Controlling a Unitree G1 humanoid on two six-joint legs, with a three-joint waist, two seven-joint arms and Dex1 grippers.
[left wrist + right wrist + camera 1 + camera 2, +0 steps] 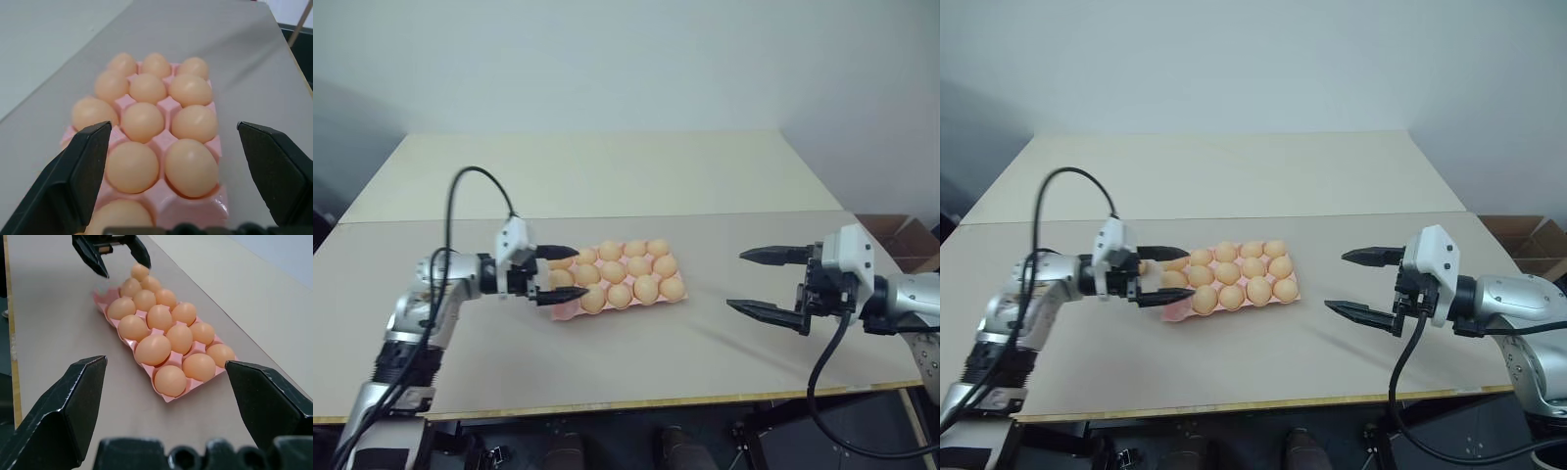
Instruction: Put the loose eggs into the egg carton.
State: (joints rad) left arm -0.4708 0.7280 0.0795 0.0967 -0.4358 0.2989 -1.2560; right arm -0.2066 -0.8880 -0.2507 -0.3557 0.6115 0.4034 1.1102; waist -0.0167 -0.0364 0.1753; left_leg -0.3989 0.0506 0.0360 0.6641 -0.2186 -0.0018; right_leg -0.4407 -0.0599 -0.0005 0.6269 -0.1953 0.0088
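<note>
- Beige surface (724, 382) carries the egg carton (566, 309), centred, its eggs (620, 295) seated.
- Left gripper (553, 274), jaws spread empty, is poised at the carton's 9 o'clock end.
- Right gripper (771, 283) is held wide at 3 o'clock.
- Placement is judged nearly finished; withdrawal is called for next.

It looks like a bare lab or test room. Two plain beige tables (607, 176) stand pushed together against a blank white wall (626, 59), with nothing domestic on them. A cardboard box (901, 240) sits on the floor at the right, and black cables (460, 196) loop loose over the near table.
</note>
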